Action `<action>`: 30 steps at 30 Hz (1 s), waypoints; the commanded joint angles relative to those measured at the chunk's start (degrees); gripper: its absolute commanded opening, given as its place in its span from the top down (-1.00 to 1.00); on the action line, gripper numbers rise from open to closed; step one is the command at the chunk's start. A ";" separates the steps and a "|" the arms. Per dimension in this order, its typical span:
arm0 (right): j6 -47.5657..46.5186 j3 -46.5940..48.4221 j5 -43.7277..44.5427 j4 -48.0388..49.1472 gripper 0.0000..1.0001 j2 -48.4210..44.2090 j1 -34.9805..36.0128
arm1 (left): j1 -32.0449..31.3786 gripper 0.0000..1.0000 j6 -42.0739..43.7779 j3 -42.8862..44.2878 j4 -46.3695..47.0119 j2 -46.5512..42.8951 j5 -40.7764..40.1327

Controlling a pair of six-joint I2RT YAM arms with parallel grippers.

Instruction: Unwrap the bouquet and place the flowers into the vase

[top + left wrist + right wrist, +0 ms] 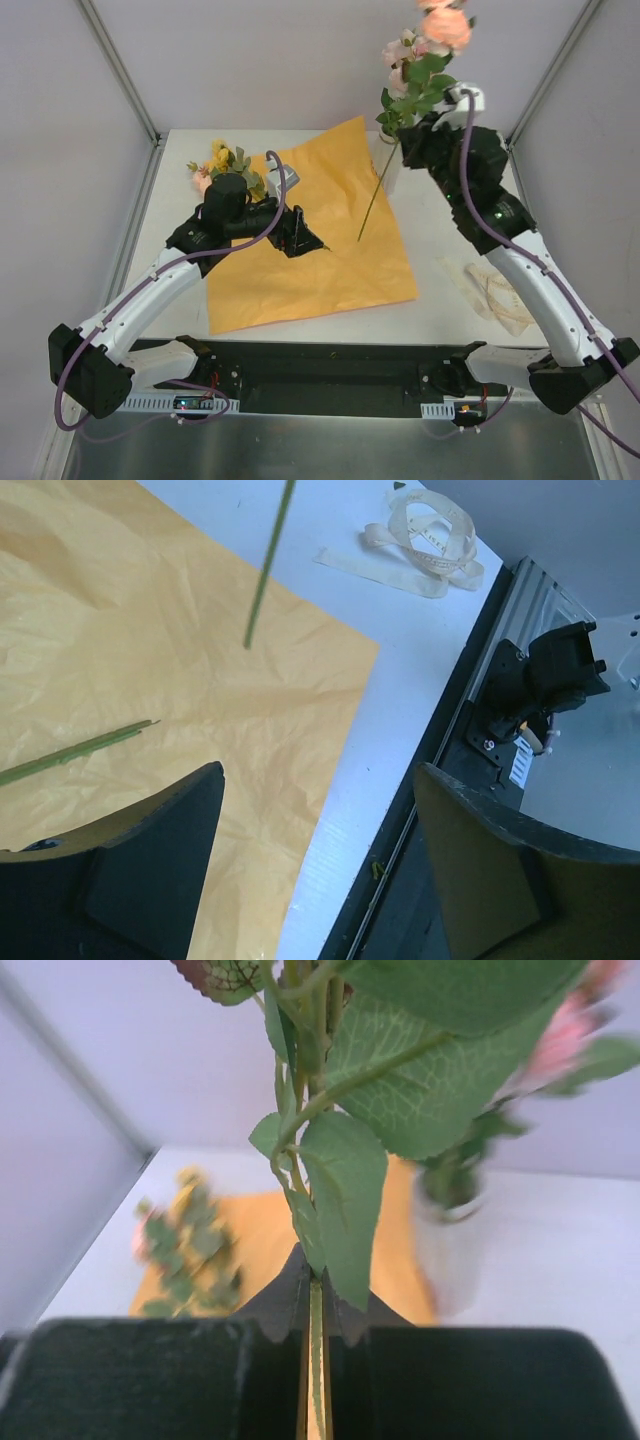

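Note:
The bouquet is unwrapped: its orange paper (300, 240) lies spread flat on the table. My right gripper (410, 135) (318, 1290) is shut on the green stem (375, 195) of a pink rose (445, 25), held upright in the air above the table. The white vase (455, 1250) stands just beside it with greenery in its mouth; in the top view the vase (391, 165) is mostly in plain sight. More flowers (222, 165) (185, 1240) lie at the paper's far left corner. My left gripper (305, 238) (320, 850) hovers open over the paper, nothing between its fingers.
A cream ribbon (490, 290) (430, 540) lies loose on the table right of the paper. A stem tip (75, 750) rests on the paper near my left gripper. The enclosure's walls stand close on both sides and at the back.

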 commanded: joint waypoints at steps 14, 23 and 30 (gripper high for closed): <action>-18.66 18.64 11.80 22.55 0.99 4.07 -13.51 | -1.25 -0.92 2.76 4.05 -3.10 2.22 -3.37; -13.91 23.67 8.64 22.64 0.99 9.78 -15.36 | -1.16 -0.98 3.56 4.31 -3.89 2.48 -4.08; -12.59 23.40 6.35 23.26 0.99 11.19 -15.45 | -1.16 -0.98 3.29 4.31 -4.33 2.13 -6.10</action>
